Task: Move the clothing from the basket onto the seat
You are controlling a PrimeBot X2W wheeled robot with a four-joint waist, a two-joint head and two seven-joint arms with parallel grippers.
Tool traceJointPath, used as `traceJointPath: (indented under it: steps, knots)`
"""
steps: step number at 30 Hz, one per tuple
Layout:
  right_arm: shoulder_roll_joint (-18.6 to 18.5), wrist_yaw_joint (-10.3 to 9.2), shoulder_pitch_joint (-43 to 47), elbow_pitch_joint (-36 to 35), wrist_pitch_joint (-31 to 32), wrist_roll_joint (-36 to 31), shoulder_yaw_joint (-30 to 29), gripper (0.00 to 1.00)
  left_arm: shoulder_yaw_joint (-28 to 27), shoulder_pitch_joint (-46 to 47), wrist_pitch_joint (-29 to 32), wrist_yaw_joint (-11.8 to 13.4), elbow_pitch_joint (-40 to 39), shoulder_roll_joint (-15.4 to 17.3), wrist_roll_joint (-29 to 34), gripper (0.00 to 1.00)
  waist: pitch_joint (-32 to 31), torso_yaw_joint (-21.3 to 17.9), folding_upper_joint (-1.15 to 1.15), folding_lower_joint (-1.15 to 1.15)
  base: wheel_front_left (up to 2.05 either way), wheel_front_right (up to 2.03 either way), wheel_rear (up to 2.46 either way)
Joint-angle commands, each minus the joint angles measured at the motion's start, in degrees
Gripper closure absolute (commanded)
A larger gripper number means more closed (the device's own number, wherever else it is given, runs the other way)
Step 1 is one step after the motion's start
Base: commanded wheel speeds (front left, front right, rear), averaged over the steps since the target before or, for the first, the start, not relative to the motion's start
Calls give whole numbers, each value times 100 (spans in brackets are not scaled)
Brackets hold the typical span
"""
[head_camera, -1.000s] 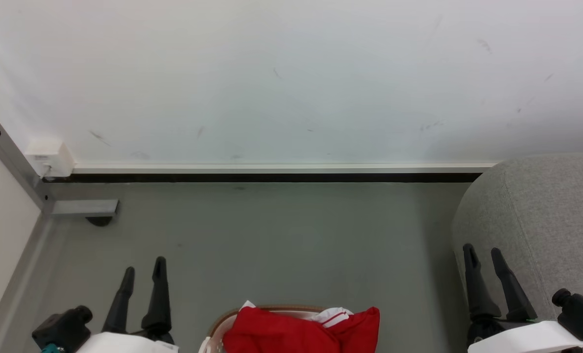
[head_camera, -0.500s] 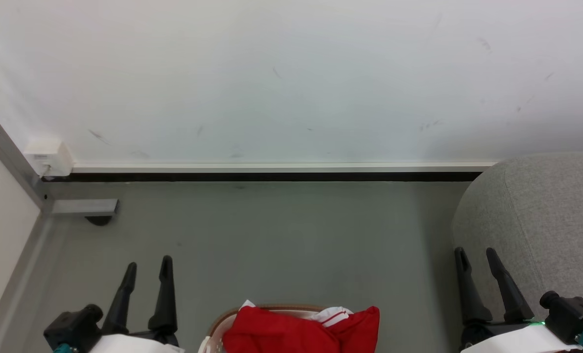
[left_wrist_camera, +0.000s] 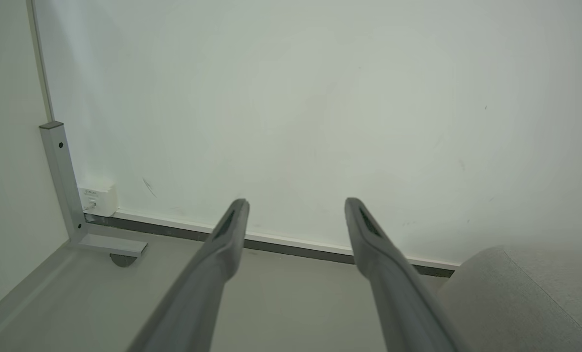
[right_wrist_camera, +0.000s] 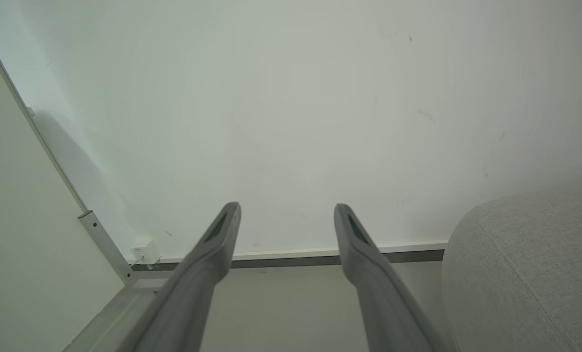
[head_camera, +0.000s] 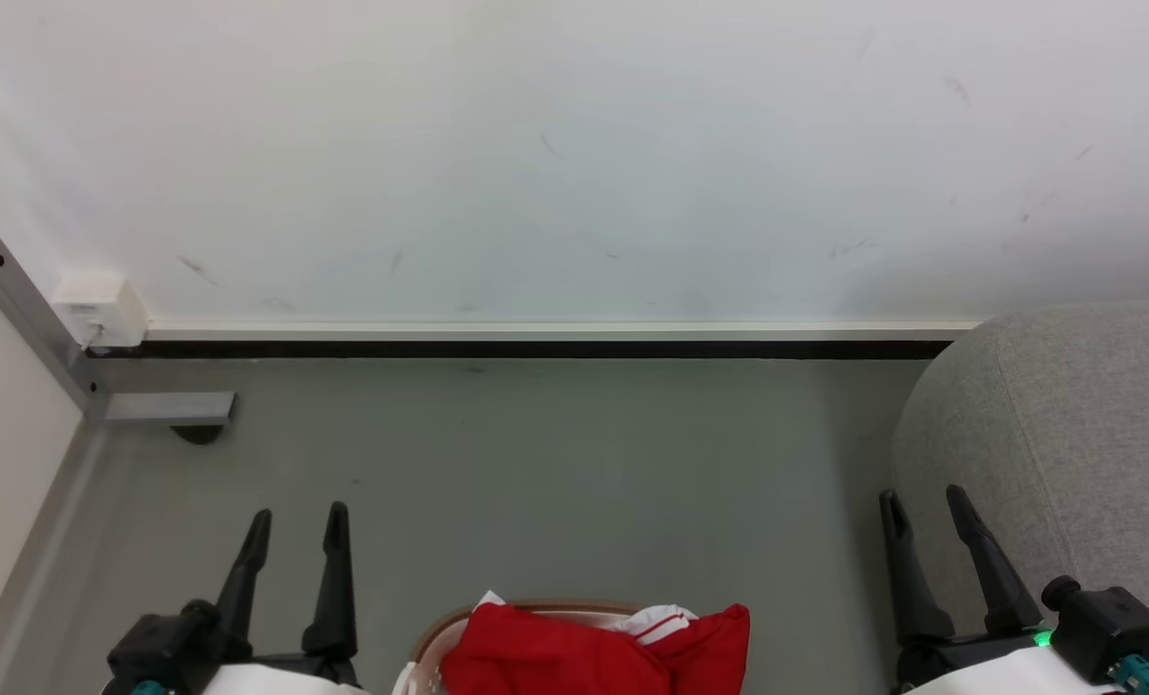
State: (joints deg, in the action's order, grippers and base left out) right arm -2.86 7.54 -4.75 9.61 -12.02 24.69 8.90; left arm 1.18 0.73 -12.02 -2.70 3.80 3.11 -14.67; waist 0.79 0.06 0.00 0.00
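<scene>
Wall [head_camera: 574,145]: blank and straight ahead. Both wrist views look at it, not at the load.

Floor [head_camera: 536,463]: grey, bare between the arms.

Seat [head_camera: 1067,434]: grey upholstery at the right edge of the head view, with a rounded side. The right pincer [head_camera: 921,494] sits close by that side, fingers apart, nothing between them; whether it touches cannot be told. Risk: a swing to the right at this height would likely drag the fingers into the upholstery.

Basket [head_camera: 434,632]: brown rim at the bottom edge of the head view, mostly cut off. Risk: a reach made with so little of it in sight may strike the rim or tip it.

Clothing [head_camera: 584,656]: red with white striped trim, heaped in the basket and bulging above the rim. Transfer not yet begun. Risk: the heap is soft, so a shallow pinch may take one fold only. The rest would trail, snag on the rim, or drop on the floor short of the seat.

Left pincer [head_camera: 300,512]: fingers apart, empty, left of the basket, apart from the clothing.
</scene>
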Motion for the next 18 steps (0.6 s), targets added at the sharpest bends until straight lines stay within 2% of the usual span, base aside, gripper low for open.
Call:
traceJointPath:
  steps: [1,18]
  knots:
    - [-3,-8,-97,-39,-37,-100,11,0,6,-35,-39,17,-57,50,137,0,2,3,0,0,0,0,0]
    - [-5,-9,-26,-124,-240,-709,83,0,12,-109,-234,1,-130,43,895,0,20,-28,0,0,0,0,0]
